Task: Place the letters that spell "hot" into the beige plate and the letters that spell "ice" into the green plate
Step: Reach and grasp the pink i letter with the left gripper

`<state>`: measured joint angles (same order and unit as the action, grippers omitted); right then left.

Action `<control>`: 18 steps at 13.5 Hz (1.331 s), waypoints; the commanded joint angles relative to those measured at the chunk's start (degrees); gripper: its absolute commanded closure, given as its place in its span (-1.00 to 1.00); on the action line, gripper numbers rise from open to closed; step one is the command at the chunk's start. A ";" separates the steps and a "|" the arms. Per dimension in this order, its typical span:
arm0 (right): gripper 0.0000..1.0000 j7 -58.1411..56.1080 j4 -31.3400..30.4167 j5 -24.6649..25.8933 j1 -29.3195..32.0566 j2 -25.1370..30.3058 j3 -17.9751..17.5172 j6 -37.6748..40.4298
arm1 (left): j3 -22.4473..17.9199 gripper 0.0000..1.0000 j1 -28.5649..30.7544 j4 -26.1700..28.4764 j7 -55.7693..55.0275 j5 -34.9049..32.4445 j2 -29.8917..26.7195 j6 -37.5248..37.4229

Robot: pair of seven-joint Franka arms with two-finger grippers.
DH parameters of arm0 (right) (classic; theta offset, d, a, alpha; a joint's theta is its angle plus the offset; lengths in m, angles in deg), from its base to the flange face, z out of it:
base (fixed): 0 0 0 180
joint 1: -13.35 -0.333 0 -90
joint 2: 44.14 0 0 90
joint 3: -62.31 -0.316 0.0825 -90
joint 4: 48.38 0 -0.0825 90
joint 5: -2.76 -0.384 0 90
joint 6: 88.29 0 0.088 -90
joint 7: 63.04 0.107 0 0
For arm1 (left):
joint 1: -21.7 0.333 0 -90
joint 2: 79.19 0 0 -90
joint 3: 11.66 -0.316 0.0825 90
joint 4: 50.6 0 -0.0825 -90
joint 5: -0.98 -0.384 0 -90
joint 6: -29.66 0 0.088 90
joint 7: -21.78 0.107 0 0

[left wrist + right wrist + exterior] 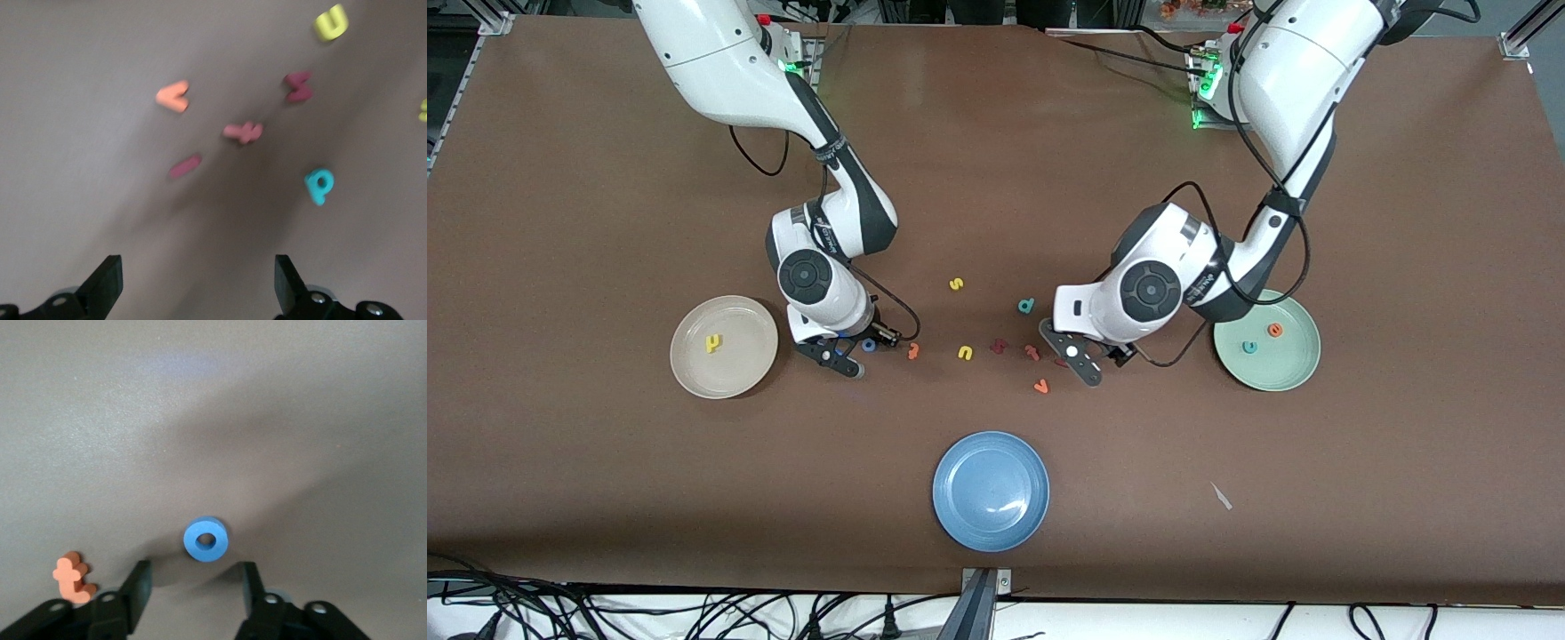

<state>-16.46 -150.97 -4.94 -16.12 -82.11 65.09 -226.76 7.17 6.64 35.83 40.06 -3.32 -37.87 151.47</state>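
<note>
Right gripper (193,587) hangs just over the blue o (206,539) with its jaws parted and empty, the orange t (72,576) beside it, so I read it as lining up on the o for the beige plate (694,373), where the yellow h (712,342) lies. My left gripper (197,287) is spread wide and empty over the dark red i (185,166), bound for the green plate (1294,378) holding c (1250,348) and e (1275,330). No readable brand shows apart from the letters.

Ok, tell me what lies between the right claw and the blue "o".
Nothing: in the right wrist view, the open right claw hangs just over bare brown table beside the blue "o". The orange "t" lies off beside one finger.
</note>
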 commanded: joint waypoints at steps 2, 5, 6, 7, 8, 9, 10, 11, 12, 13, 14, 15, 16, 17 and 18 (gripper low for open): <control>-0.73 -3.51 1.69 0.15 0.38 -1.14 0.12 0.66 | -0.55 -1.00 -0.94 -1.79 10.87 -2.99 4.28 9.82; -0.68 -5.18 1.69 0.23 0.55 -1.14 0.29 0.66 | -0.55 -1.00 -0.94 -1.88 18.27 -8.26 7.88 15.90; -0.61 -5.79 1.61 0.24 0.55 -1.23 0.38 0.83 | -0.55 -1.00 -0.94 -1.88 18.98 -10.45 9.11 17.39; -0.58 -5.97 1.69 0.24 0.64 -1.14 0.47 1.18 | -0.55 -0.94 -0.94 -1.88 19.42 -13.25 9.56 18.19; -0.54 -5.98 1.69 0.24 0.73 -1.14 0.47 1.19 | -0.46 -0.60 -0.94 -1.79 19.77 -15.63 9.74 18.20; -0.53 -6.06 1.69 0.24 0.82 -1.14 0.47 1.19 | -0.37 -0.37 -1.03 -1.79 19.78 -16.35 9.65 18.20; -0.51 -6.50 1.69 0.24 0.82 -1.14 0.47 1.19 | -0.28 -0.25 -1.64 -1.79 19.87 -16.45 9.57 18.20; -0.48 -6.76 1.69 0.24 1.08 -1.14 0.47 1.19 | -0.28 -0.17 -2.17 -1.79 19.87 -16.53 9.48 18.20; -0.45 -6.77 1.69 0.24 1.17 -1.14 0.47 1.19 | -0.28 -0.14 -2.17 -1.70 19.87 -16.62 9.48 18.11; -0.41 -6.77 1.87 0.24 1.17 -1.14 0.47 1.19 | -0.28 -0.12 -2.52 -1.61 19.87 -16.71 9.39 18.11; -0.39 -6.77 2.04 0.24 1.17 -1.23 0.47 1.19 | -0.28 -0.06 -2.70 -1.53 20.04 -16.71 9.30 18.02; -0.39 -6.77 2.13 0.24 1.17 -1.23 0.47 1.19 | -0.28 0.02 -2.96 -1.44 21.00 -16.71 9.30 17.94; -0.39 -6.77 2.13 0.24 1.17 -1.23 0.47 1.19 | -0.28 0.02 -2.96 -1.44 21.97 -16.71 9.30 17.93; -0.34 -6.77 2.13 0.24 1.17 -1.32 0.47 1.19 | -0.28 0.02 -2.70 -1.35 22.24 -16.71 9.30 17.93; -0.32 -6.77 2.13 0.24 1.17 -1.32 0.47 1.19 | -0.37 0.02 -2.79 -1.26 22.24 -16.71 9.30 17.85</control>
<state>-22.49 -150.82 -4.93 -15.21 -82.19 65.66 -226.47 7.14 4.06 35.01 61.30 -18.23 -28.54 170.02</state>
